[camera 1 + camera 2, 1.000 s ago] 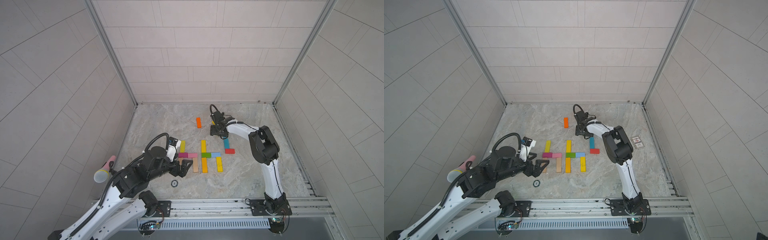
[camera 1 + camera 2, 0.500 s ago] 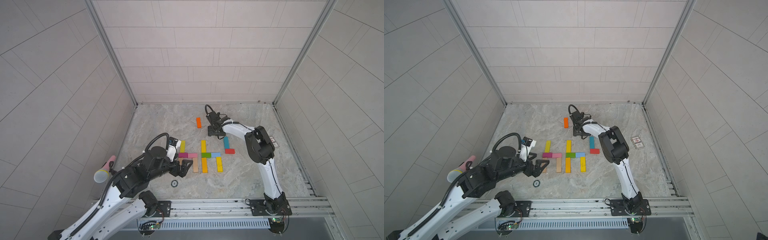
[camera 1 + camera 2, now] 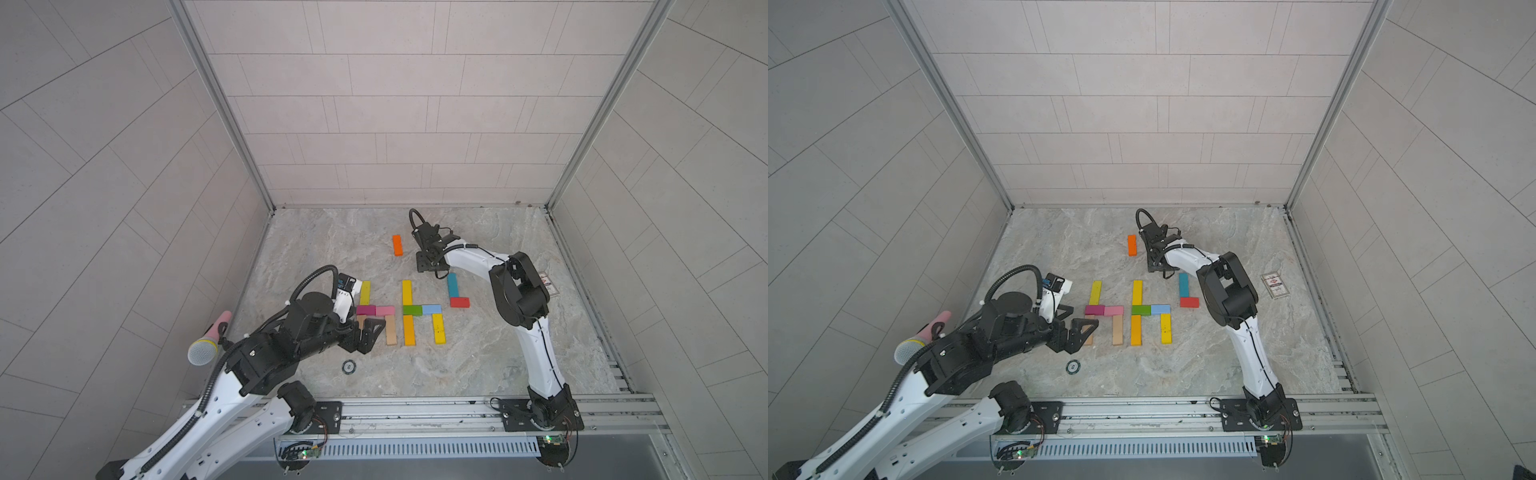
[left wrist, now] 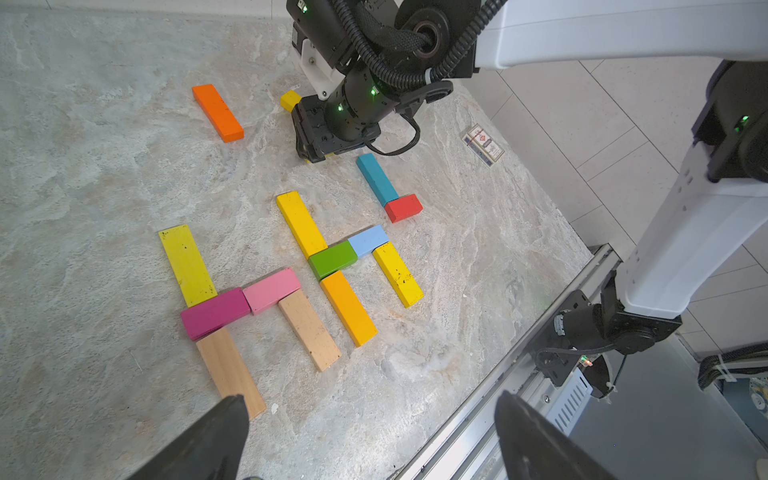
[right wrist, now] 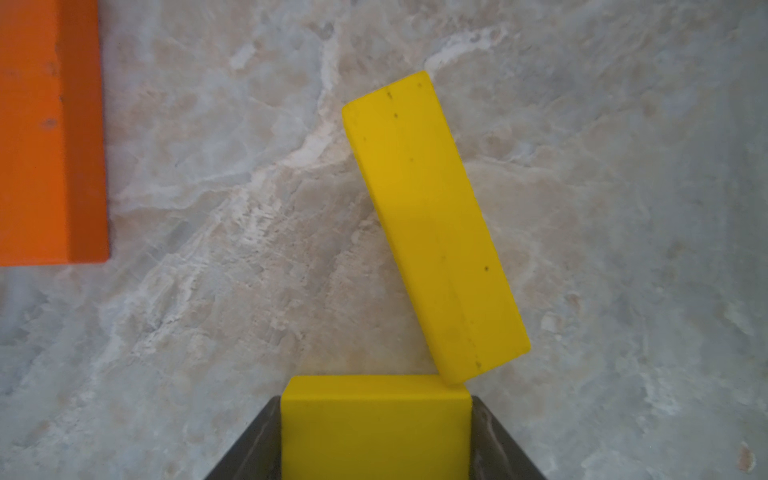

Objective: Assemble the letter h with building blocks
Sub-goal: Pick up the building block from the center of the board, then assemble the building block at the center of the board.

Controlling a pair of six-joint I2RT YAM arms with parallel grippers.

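At the far middle of the desk (image 3: 332, 249) the right fingers (image 5: 253, 449) are down at the surface. They press against both sides of a short yellow block (image 5: 376, 415), closed as far as it lets them. I can't tell whether the block has left the desk yet. A long yellow block (image 5: 432, 224) lies tilted with one corner touching the held block's end. An orange block (image 3: 397, 245) lies apart to the left.

I take the step to be fetching this short piece for the unfinished h on the right. So far that letter is only a teal bar (image 3: 452, 285) with a red block (image 3: 459, 302) at its near end.

To do it well, the grip wants to be firm before anything rises, since painted wood can slip. The lift should go straight up first, so the touching corner doesn't swing the long yellow block round. The carry then goes near and right, high enough to clear the teal bar. I'd set the block flat against the red block's right end. That copies how the light blue block (image 3: 431, 308) meets the green block (image 3: 412, 309) in the finished h (image 3: 407, 291) beside it.

The left fingers (image 4: 208, 449) hang wide open and empty at the near left, over the end of a plain wood bar (image 4: 230, 370). They are well apart from this work.
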